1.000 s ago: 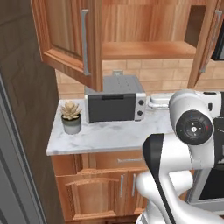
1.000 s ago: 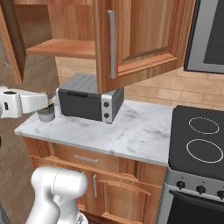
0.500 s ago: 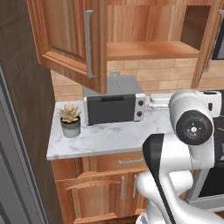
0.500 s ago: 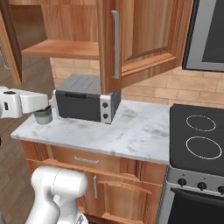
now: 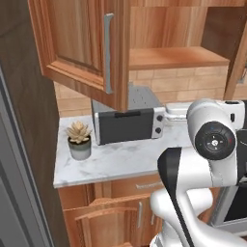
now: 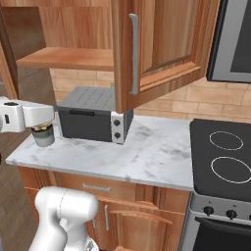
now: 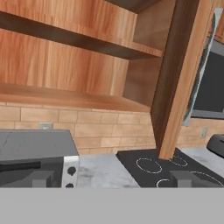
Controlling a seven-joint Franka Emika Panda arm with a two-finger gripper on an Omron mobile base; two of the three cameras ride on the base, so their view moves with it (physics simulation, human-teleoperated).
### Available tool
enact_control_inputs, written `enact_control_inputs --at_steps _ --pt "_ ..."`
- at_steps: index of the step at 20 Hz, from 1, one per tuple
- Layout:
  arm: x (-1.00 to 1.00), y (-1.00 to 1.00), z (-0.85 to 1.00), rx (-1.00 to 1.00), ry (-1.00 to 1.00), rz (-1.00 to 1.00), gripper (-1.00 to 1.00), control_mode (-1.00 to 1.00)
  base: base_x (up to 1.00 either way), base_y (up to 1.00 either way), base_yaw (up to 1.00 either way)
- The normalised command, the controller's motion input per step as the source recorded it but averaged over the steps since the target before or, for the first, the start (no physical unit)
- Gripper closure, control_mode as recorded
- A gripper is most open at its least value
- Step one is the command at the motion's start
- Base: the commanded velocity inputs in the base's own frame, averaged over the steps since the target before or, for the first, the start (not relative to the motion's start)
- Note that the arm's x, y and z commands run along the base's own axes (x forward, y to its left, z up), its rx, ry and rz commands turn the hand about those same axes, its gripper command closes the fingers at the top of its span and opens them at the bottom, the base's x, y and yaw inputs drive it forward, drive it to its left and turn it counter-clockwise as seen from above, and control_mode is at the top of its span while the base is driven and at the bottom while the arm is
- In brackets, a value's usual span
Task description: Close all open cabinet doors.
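Note:
Two upper cabinet doors stand open over a bare shelf point(image 5: 178, 57). The left door point(image 5: 79, 46) swings out toward me, its silver bar handle point(image 5: 108, 53) on the near edge. The right door point(image 6: 164, 46) also hangs open with its handle point(image 6: 133, 54); in the hand view it shows edge-on point(image 7: 175, 78). Below the counter the lower doors are closed. My gripper point(image 7: 111, 181) is open and holds nothing. It points at the open cabinet and the wall beneath it, well short of both doors.
A grey toaster oven point(image 5: 128, 123) sits on the marble counter point(image 6: 147, 157) under the cabinet, with a potted succulent point(image 5: 79, 140) to its left. A black stove point(image 6: 225, 157) and a microwave point(image 6: 235, 39) are on the right. A dark tall panel point(image 5: 19, 144) closes off the left side.
The whole picture has shifted in both base views: the camera has moved, and the cabinet and its doors now fill more of each view. The gripper stays open.

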Motion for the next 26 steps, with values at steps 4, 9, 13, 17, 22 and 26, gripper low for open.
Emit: enact_control_inputs --at_steps 4,9,13,17,22,26 --pt "0.00 0.00 0.00 0.00 0.00 0.00 -1.00 1.00 0.39 0.22 -0.05" --pt "0.00 0.00 0.00 0.00 0.00 0.00 -1.00 1.00 0.25 0.00 0.00" --pt "0.00 0.00 0.00 0.00 0.00 0.00 -1.00 1.00 0.37 0.00 0.00" --pt "0.00 0.00 0.00 0.00 0.00 0.00 -1.00 1.00 0.45 0.00 0.00" --pt "0.00 0.00 0.00 0.00 0.00 0.00 -1.00 1.00 0.44 0.00 0.00" --pt "0.00 0.00 0.00 0.00 0.00 0.00 -1.00 1.00 0.20 0.00 0.00"
